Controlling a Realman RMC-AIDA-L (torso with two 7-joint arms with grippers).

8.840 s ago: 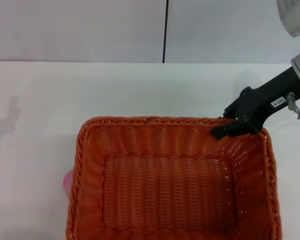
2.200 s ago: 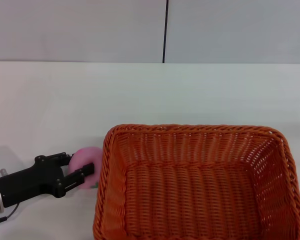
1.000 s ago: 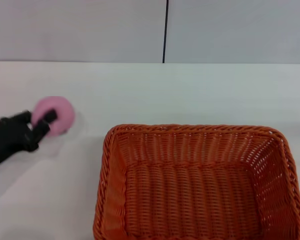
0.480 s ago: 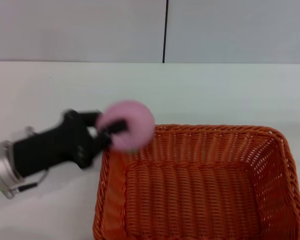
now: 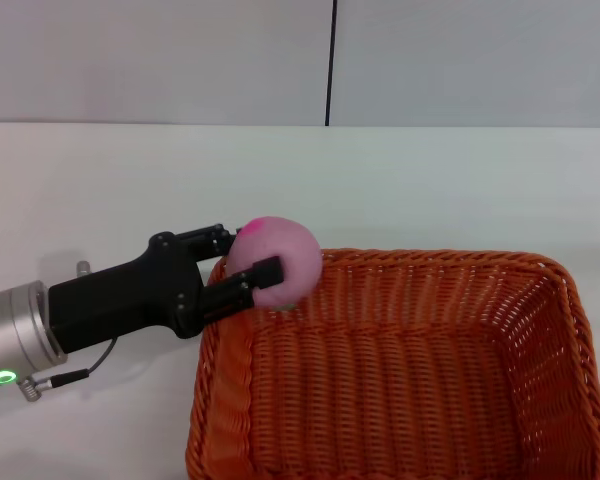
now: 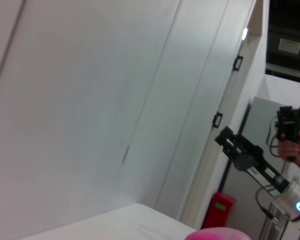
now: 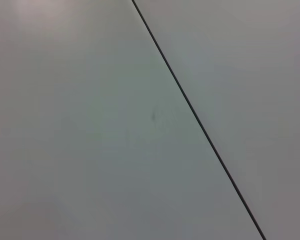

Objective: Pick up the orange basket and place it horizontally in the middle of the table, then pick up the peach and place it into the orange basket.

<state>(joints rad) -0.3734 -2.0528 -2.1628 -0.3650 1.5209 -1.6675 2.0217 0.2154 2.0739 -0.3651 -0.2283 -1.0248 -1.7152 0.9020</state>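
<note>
Pale pink and round, the peach (image 5: 277, 262) carries a brighter magenta patch near its top and a speck of green beneath it. It is held above the far left corner of the orange basket (image 5: 390, 370), clear of the woven floor. The left gripper (image 5: 248, 268) is clamped on it, 1 black finger (image 5: 250, 283) lying across its front. The basket, orange-brown wicker with a braided rim, sits lengthwise on the white table (image 5: 410, 180). The right gripper appears only in the left wrist view.

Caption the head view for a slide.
Left gripper holds the peach over the orange basket's far-left rim on the white table.
</note>
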